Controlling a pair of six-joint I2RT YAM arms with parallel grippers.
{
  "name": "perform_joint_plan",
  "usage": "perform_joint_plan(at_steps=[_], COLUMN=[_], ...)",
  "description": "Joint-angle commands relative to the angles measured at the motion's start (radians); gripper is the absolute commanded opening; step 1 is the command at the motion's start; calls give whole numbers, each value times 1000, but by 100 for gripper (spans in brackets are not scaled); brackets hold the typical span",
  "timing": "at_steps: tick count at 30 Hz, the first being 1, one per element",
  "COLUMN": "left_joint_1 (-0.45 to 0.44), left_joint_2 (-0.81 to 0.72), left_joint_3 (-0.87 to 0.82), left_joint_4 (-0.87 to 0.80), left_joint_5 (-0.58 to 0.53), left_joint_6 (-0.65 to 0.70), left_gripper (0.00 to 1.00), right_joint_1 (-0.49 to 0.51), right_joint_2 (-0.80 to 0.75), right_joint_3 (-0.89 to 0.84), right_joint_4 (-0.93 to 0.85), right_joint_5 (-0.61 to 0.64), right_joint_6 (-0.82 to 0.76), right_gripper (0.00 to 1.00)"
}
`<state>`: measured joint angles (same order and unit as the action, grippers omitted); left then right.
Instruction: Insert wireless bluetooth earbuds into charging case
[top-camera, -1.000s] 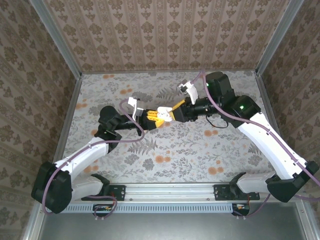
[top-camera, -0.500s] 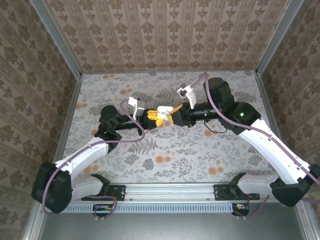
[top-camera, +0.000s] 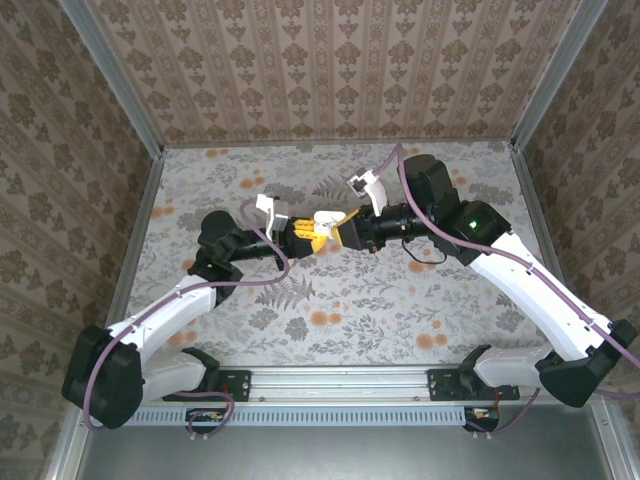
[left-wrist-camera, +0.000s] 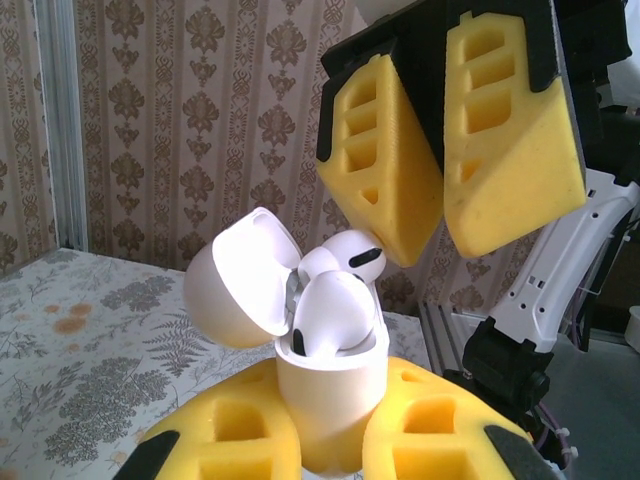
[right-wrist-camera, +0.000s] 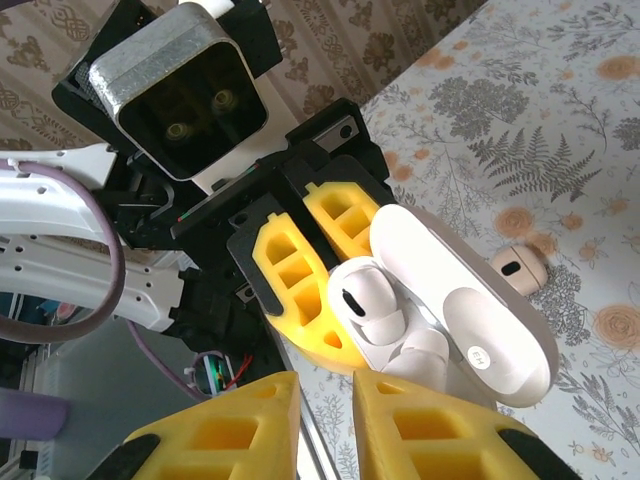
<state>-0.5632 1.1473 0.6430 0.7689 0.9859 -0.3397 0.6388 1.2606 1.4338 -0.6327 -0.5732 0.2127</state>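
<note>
My left gripper (left-wrist-camera: 330, 445) is shut on the white charging case (left-wrist-camera: 335, 400), which it holds upright above the table with the lid (left-wrist-camera: 235, 290) swung open. One white earbud (left-wrist-camera: 335, 310) sits in the case. A second earbud (left-wrist-camera: 350, 255) lies behind it, partly out, with a yellow fingertip (left-wrist-camera: 400, 235) of my right gripper (left-wrist-camera: 440, 205) touching it. The right gripper (right-wrist-camera: 325, 400) is partly open with a clear gap between the fingers and nothing in it. From above, both grippers (top-camera: 305, 237) (top-camera: 335, 232) meet at the case (top-camera: 322, 222) mid-table.
A small round tan piece (right-wrist-camera: 518, 265) lies on the floral table (top-camera: 380, 300) below the case. Patterned walls close the back and sides, and a metal rail (top-camera: 340, 385) runs along the near edge.
My right gripper has slid left, closer to the case, and its fingers have narrowed. The left arm and the case have stayed put.
</note>
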Motion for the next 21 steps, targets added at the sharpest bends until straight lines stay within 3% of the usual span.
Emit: perform_joint_plan(at_steps=[1, 21], left_joint_1=[-5, -6], left_joint_2=[-35, -41], left_joint_3=[0, -8], left_joint_4=[27, 24], left_joint_5=[13, 8], left_joint_6=[22, 28], left_gripper=[0, 0], right_joint_1=[-11, -21], right_joint_2=[14, -17], right_joint_3=[-2, -10], right_joint_4=[-34, -67], right_joint_5=[41, 37], right_joint_6=[-10, -28], right_gripper=[22, 21])
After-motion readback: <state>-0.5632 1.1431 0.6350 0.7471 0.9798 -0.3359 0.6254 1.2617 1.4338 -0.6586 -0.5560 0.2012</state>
